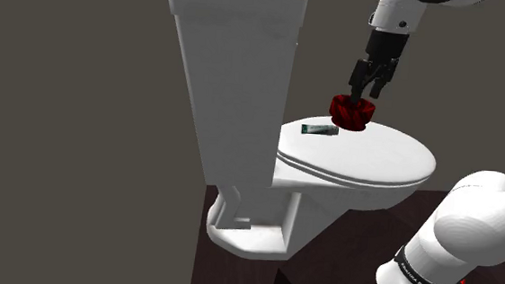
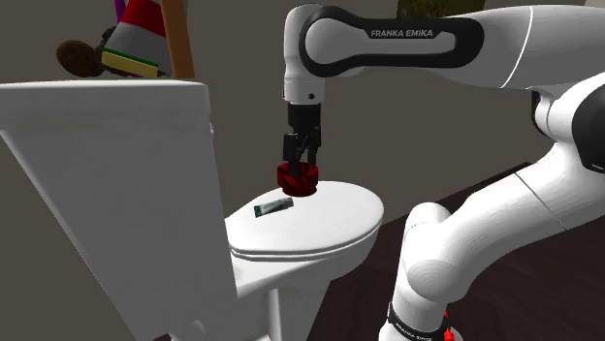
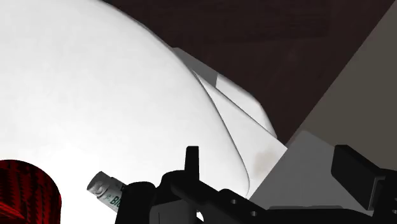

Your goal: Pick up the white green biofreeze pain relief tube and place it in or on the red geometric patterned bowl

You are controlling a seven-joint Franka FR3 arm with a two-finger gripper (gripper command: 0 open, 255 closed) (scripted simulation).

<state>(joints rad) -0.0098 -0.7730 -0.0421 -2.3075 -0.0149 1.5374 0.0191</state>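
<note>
Near the gripper (image 1: pixel 364 98), tube (image 1: pixel 319 130) lies flat, apparently untouched.

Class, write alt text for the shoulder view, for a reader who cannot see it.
A black gripper, jaws open, hangs over a red bowl on a white toilet's closed lid. A small white and green tube lies flat on the lid beside the bowl, toward the tank.

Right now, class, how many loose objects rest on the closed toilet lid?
2. The red bowl sits on the toilet lid just below the tool; the tube lies flat beside it, on the tank side. Anything behind the bowl could be hidden.
</note>
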